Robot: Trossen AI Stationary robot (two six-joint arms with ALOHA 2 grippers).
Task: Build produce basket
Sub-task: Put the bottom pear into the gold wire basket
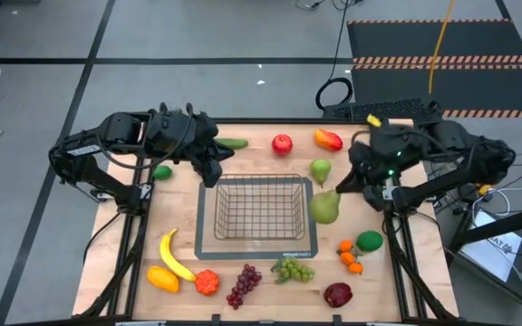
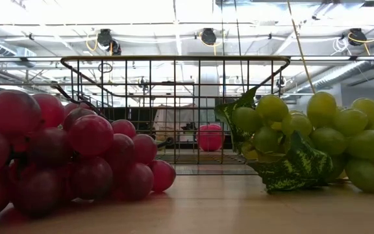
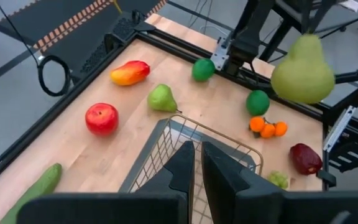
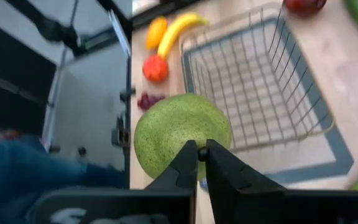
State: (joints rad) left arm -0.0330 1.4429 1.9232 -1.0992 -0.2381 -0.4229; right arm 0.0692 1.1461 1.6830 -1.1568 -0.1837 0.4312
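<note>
The wire basket (image 1: 256, 213) stands mid-table on its dark base, with nothing lying in it. My right gripper (image 1: 347, 184) is just right of the basket's far right corner, shut on a large green pear (image 1: 324, 206), which hangs in the air in the left wrist view as well (image 3: 303, 68). My left gripper (image 1: 212, 172) hovers over the basket's far left corner, shut and touching nothing. Around the basket lie the other produce: a banana (image 1: 175, 256), red grapes (image 1: 245, 284), green grapes (image 1: 293, 269), a red apple (image 1: 282, 142) and a small pear (image 1: 320, 169). My right gripper holds the large pear at its upper end (image 4: 188, 144), the two fingers shut almost together there. The fingers themselves hide the exact spot. They slant down from the table's right side. The pear hangs below them, lifted clear of the table, narrow end up.
Along the far edge lie a cucumber (image 1: 234, 143) and a red-yellow fruit (image 1: 328, 139); a green ball (image 1: 161, 171) sits at the left. Small oranges (image 1: 351, 256), a green ball (image 1: 369, 241) and a dark red apple (image 1: 338, 294) lie near right. Both grape bunches crowd the low view.
</note>
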